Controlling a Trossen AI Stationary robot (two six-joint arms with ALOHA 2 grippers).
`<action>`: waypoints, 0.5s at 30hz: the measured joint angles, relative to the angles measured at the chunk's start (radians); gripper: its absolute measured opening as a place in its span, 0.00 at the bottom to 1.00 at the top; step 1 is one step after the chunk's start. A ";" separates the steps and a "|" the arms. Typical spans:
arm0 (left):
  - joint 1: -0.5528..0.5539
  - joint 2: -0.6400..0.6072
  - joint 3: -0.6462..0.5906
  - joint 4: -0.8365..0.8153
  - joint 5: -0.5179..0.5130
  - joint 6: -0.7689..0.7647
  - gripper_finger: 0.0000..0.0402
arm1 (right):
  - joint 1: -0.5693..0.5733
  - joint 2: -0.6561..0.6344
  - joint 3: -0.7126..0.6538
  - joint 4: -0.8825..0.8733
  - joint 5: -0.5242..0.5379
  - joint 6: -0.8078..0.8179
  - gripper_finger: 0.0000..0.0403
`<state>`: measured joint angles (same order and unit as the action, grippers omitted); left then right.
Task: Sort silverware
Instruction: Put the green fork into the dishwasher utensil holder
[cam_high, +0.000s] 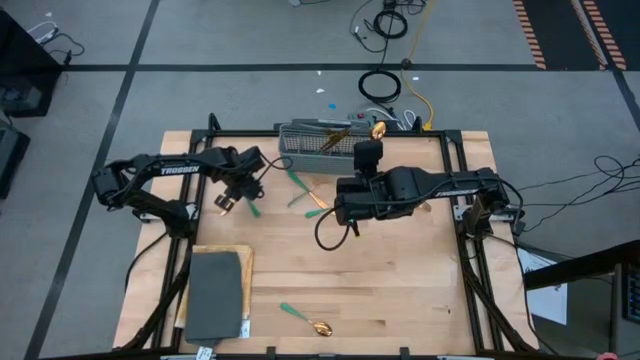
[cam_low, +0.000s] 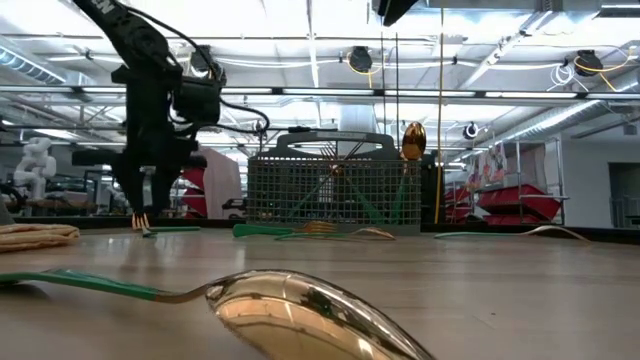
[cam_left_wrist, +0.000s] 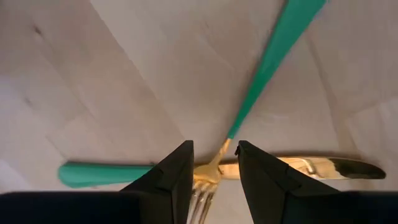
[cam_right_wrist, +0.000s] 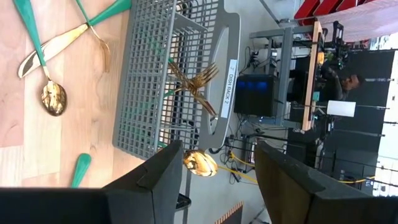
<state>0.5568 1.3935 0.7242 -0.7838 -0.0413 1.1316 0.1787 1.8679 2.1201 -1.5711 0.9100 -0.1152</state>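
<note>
Where left end effector (cam_left_wrist: 213, 180) hovers, fork (cam_left_wrist: 261, 74) between open fingers, above knife (cam_left_wrist: 298, 167)

- Fork (cam_left_wrist: 208, 180): in the left wrist view its tines run off the picture's edge between the left gripper's (cam_left_wrist: 214, 171) fingers.
- Knife (cam_left_wrist: 249, 169): its middle is hidden behind those fingers.
- Mesh caddy (cam_right_wrist: 168, 81): which compartment the forks (cam_right_wrist: 194, 82) stand in cannot be told.
- Near spoon (cam_low: 300, 310): its bowl is cut off in the low view.
</note>
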 joint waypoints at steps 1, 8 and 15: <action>0.003 0.000 -0.009 -0.001 0.011 0.002 0.33 | 0.000 0.000 0.000 0.000 0.000 0.002 0.46; 0.009 0.001 -0.034 0.003 0.021 0.032 0.33 | 0.000 0.000 0.000 0.000 0.000 0.010 0.46; 0.039 -0.002 -0.125 0.100 0.053 0.089 0.33 | 0.000 0.000 0.000 0.000 -0.040 0.030 0.46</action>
<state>0.5962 1.3914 0.5988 -0.6834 0.0114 1.2211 0.1787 1.8679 2.1204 -1.5711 0.8701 -0.0853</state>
